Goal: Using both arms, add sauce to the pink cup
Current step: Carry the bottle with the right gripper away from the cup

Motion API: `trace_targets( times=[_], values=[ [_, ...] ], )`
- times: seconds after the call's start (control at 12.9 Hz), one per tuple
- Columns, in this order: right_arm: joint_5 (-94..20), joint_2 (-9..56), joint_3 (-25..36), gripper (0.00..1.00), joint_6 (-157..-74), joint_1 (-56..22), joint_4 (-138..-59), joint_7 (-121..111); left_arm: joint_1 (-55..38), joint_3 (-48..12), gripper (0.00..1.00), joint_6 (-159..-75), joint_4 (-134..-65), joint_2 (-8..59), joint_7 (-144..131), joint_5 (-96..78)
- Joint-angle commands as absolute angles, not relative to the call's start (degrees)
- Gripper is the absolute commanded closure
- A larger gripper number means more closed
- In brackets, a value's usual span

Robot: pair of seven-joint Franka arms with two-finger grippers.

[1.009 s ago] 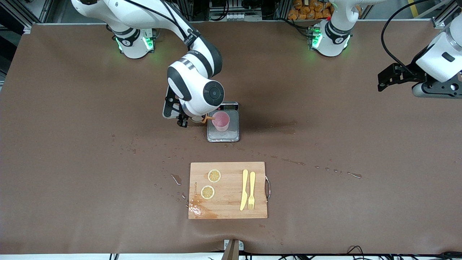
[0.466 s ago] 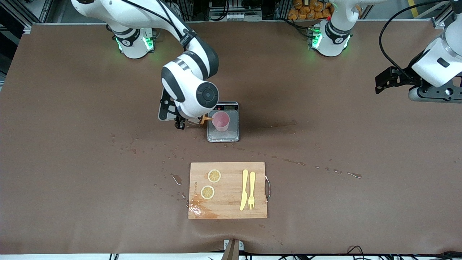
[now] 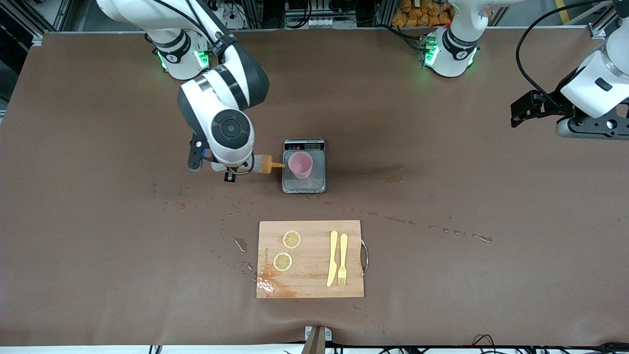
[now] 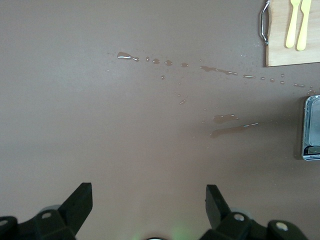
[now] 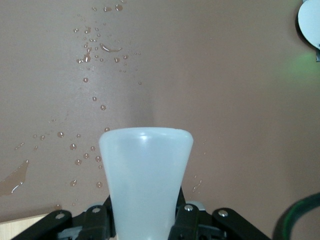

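Note:
The pink cup (image 3: 300,164) stands upright on a small grey scale (image 3: 304,183) at mid-table. My right gripper (image 3: 237,170) is shut on the sauce bottle (image 3: 263,164), held on its side beside the scale toward the right arm's end, orange cap and nozzle pointing at the cup, the tip just short of the rim. The right wrist view shows the bottle's whitish base (image 5: 145,176) between the fingers. My left gripper (image 4: 149,202) is open and empty, raised over bare table at the left arm's end, where it waits (image 3: 522,112).
A wooden cutting board (image 3: 310,278) with two lemon slices (image 3: 287,250), a yellow knife (image 3: 332,257) and a yellow fork (image 3: 342,258) lies nearer the camera than the scale. Droplets and smears of liquid (image 3: 236,216) dot the brown mat around them.
My right arm has drawn back toward its own end of the table, pulling the bottle's nozzle away from the cup's rim. The left gripper held still.

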State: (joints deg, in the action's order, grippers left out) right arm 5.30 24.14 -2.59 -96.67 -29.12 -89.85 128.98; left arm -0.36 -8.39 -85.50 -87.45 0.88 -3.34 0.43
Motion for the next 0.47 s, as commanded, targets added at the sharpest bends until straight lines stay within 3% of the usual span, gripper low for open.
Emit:
trace_targets(
  times=[0.0, 0.39],
  values=[
    [-0.42, 18.99, -3.16, 1.0, -101.41, -26.29, -95.53, 125.53, -0.62, -8.53, 0.0, -85.25, -86.4, 1.23, -3.34, 0.79],
    [-8.76, 13.81, -3.16, 1.0, -110.28, -20.76, -103.69, 117.18, -0.53, -8.61, 0.0, -85.25, -85.7, 1.23, -3.34, 0.88]
  ],
)
